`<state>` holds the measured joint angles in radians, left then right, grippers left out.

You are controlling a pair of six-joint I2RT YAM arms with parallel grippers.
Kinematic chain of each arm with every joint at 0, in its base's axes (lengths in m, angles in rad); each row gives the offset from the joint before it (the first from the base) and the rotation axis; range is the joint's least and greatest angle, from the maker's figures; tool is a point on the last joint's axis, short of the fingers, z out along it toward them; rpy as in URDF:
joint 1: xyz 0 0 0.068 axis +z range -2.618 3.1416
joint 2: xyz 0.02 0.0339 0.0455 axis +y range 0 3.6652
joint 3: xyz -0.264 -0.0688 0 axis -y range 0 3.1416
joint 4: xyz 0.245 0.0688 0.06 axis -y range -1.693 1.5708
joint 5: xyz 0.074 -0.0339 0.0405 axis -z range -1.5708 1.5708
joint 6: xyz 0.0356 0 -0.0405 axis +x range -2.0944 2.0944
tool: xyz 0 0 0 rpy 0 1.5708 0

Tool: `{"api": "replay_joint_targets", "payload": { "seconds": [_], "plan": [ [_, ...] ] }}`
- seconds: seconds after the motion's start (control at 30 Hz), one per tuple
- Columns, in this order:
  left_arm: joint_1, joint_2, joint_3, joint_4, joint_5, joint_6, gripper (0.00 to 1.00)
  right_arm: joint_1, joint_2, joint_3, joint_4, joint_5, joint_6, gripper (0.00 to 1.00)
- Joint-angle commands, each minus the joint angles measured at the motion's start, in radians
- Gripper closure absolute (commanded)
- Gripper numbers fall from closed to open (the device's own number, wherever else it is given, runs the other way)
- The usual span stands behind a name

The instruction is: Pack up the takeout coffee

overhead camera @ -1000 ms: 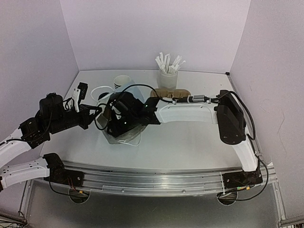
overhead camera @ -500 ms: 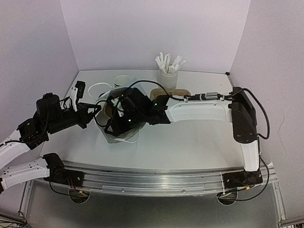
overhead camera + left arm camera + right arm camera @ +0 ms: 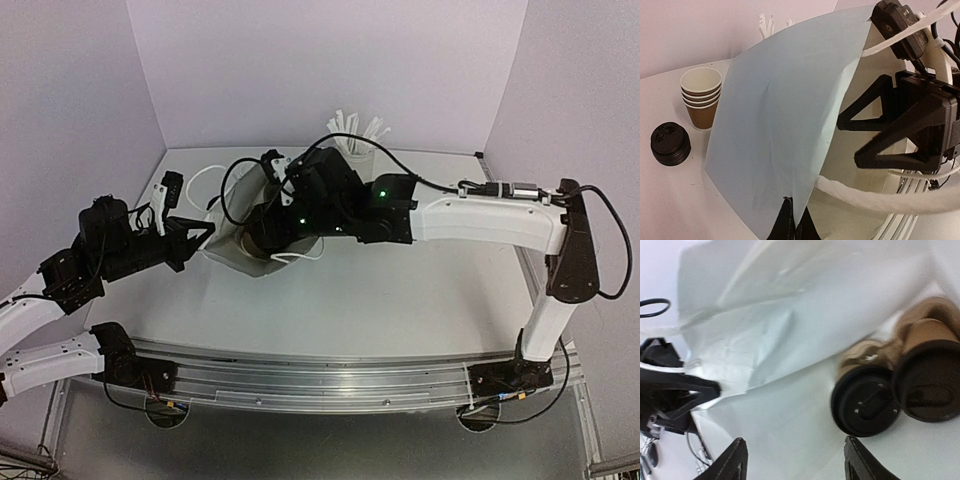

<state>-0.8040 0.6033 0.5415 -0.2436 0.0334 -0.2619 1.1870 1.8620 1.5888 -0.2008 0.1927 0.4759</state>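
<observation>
Two brown takeout coffee cups with black lids (image 3: pixel 866 406) (image 3: pixel 930 385) lie side by side on white paper inside the bag (image 3: pixel 775 120). My right gripper (image 3: pixel 794 452) hangs open just in front of them, with nothing between its fingers. In the top view it (image 3: pixel 263 237) sits over the bag's mouth. My left gripper (image 3: pixel 794 222) is shut on the bag's edge and holds the panel up. A stack of empty brown cups (image 3: pixel 701 97) and a black lid (image 3: pixel 670 144) stand outside the bag, to its left.
The bag's white rope handles (image 3: pixel 875 197) cross its opening. A white cup of wrapped straws (image 3: pixel 352 145) stands at the back, half hidden by the right arm. White walls close the table on three sides.
The right arm has stretched out and its wrist has risen and drawn back from the bag. The left arm still holds the bag's edge.
</observation>
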Motion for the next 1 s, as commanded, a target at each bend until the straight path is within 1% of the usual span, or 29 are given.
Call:
{"api": "replay_joint_targets", "payload": {
  "seconds": [0.0,0.1,0.17,0.23,0.3,0.43,0.5,0.6,0.73,0.9,0.97],
  "plan": [
    [0.000,-0.003,-0.004,0.000,0.009,0.002,1.00,-0.012,-0.016,0.058,-0.167,0.225,0.071,0.46],
    [0.000,-0.003,-0.003,0.000,0.012,0.001,1.00,-0.012,0.065,0.159,-0.285,0.308,0.107,0.55],
    [0.000,-0.003,-0.003,0.002,0.015,0.002,1.00,-0.011,0.129,0.239,-0.337,0.315,0.104,0.60],
    [0.000,-0.004,-0.003,0.000,0.017,0.003,1.00,-0.012,0.176,0.316,-0.373,0.289,0.091,0.62],
    [0.001,-0.004,-0.003,-0.002,0.019,0.006,1.00,-0.012,0.208,0.367,-0.367,0.199,0.049,0.61],
    [0.003,-0.001,0.014,-0.014,0.012,0.015,1.00,-0.010,0.229,0.445,-0.316,-0.158,-0.115,0.55],
    [0.007,0.010,0.043,-0.048,-0.003,0.014,1.00,-0.010,0.209,0.473,-0.314,-0.270,-0.144,0.53],
    [0.008,0.036,0.109,-0.140,-0.022,-0.025,1.00,-0.010,0.151,0.465,-0.313,-0.328,-0.161,0.50],
    [0.017,0.097,0.213,-0.289,-0.024,-0.162,1.00,-0.015,0.072,0.395,-0.317,-0.417,-0.145,0.45],
    [0.063,0.171,0.307,-0.363,-0.011,-0.227,1.00,-0.051,-0.044,0.250,-0.317,-0.502,-0.062,0.40],
    [0.084,0.204,0.324,-0.383,0.021,-0.241,1.00,-0.071,-0.074,0.211,-0.323,-0.491,-0.035,0.40]
  ]
}}
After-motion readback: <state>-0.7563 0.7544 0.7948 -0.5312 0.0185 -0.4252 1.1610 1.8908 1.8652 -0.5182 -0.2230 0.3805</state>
